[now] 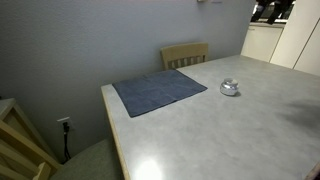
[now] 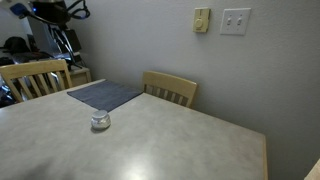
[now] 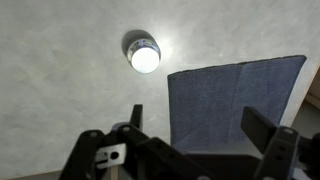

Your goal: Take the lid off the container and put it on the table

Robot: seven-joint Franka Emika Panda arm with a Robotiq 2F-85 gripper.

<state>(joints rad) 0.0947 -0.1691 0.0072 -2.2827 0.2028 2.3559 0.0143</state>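
The small round silvery container with its domed lid stands on the pale grey table, a little beside the blue-grey mat. It shows in both exterior views, also near the table's middle. In the wrist view the lid shines bright on top of the container, far ahead of my gripper. The gripper is open and empty, hovering high above the mat's edge. The arm is partly seen at the top of the exterior views. The container's inside is hidden by the lid.
A blue-grey cloth mat lies on the table near the wall side, also seen in the wrist view. Wooden chairs stand at the table's edges. A wall runs behind the table.
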